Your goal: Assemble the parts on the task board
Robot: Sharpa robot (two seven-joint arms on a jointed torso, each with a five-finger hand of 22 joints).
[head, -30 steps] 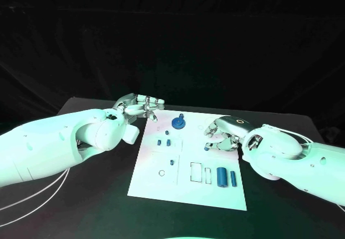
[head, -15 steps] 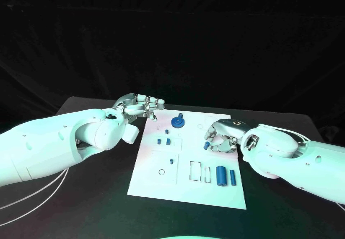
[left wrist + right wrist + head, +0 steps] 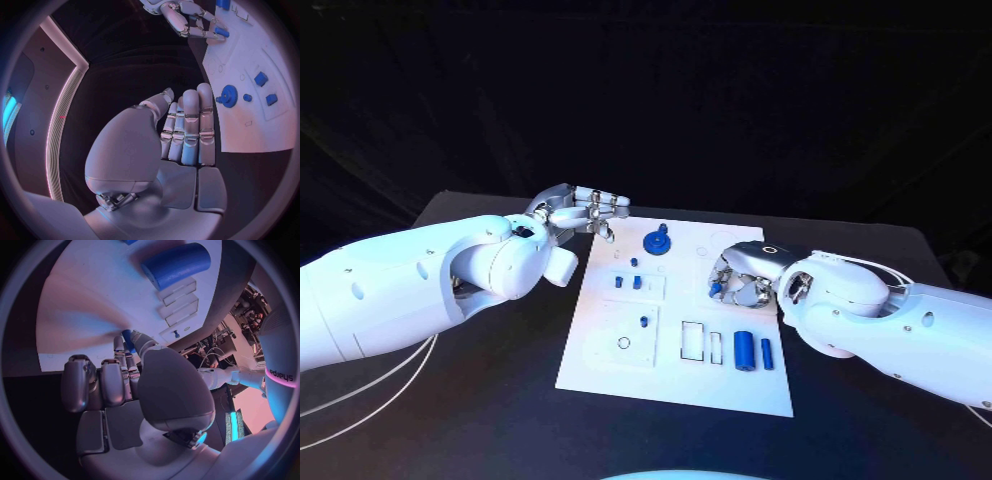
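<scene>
The white task board (image 3: pixel 610 365) lies in the middle of the black table. My right hand (image 3: pixel 744 278) hovers over the board's right edge and pinches a small blue part (image 3: pixel 715 290) between thumb and finger; the right wrist view shows that part (image 3: pixel 127 340) at the fingertips. My left hand (image 3: pixel 580 212) stays at the board's far left corner, its fingers (image 3: pixel 187 125) curled together with nothing in them. A blue gear (image 3: pixel 658 243) stands at the board's far end. Two blue cylinders (image 3: pixel 744 353) lie near the right front.
Small blue pieces (image 3: pixel 627 283) stand in the board's left half, one more (image 3: pixel 646 323) nearer the middle. Outlined slots (image 3: pixel 692 342) sit beside the cylinders. A white cable (image 3: pixel 358 395) runs over the table at the left. Bare black table (image 3: pixel 877 420) surrounds the board.
My right hand has turned slightly and shifted a little along the board's right edge, still holding the blue part. The left hand has not moved.
</scene>
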